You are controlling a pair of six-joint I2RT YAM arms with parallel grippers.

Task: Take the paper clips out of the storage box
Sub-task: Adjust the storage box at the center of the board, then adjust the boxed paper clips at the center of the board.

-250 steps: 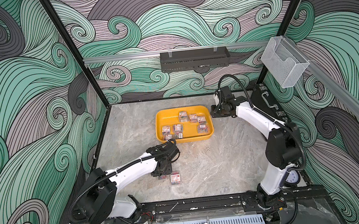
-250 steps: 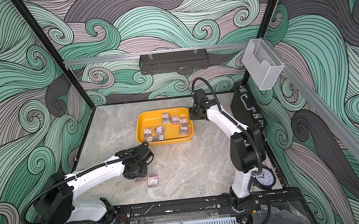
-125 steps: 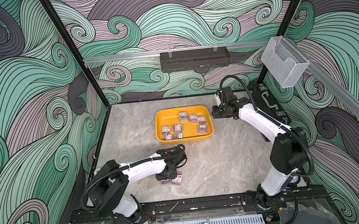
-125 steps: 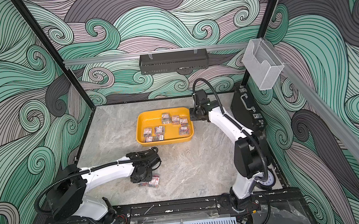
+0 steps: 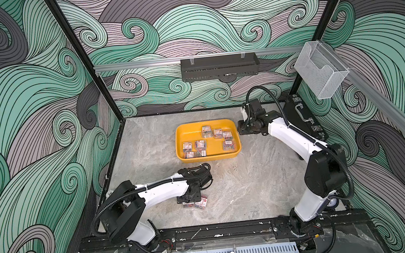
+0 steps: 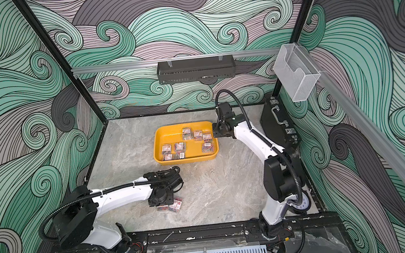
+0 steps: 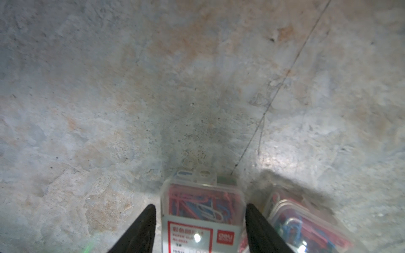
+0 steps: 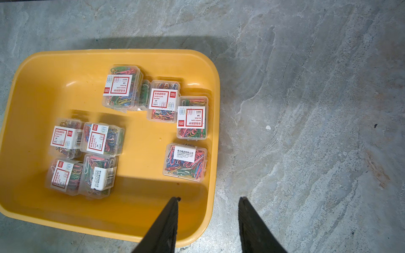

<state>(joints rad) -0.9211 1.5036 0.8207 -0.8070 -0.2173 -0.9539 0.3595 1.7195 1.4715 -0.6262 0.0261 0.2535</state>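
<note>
The yellow storage box [image 5: 179, 134] sits mid-table and holds several clear boxes of paper clips [image 8: 185, 162]. Two more paper clip boxes [image 5: 201, 203] lie side by side on the table near the front. My left gripper [image 7: 199, 206] is low over them and open. Its fingers [image 7: 146, 221] stand either side of one labelled box [image 7: 202, 203] with small gaps, and that box rests on the table. My right gripper [image 8: 208, 198] hovers open and empty above the tray's right rim [image 8: 215, 87], one finger over the inside and one over the table.
A black briefcase [image 5: 303, 119] stands against the right wall behind the right arm. A clear bin [image 5: 318, 71] hangs on the right rail and a black rack [image 5: 219, 66] on the back wall. A small clock [image 6: 303, 202] lies by the right arm's base.
The left gripper came down toward the front beside the box lying on the table, and its jaws have spread off the box between them. The right gripper shifted slightly by the tray's right rim.
</note>
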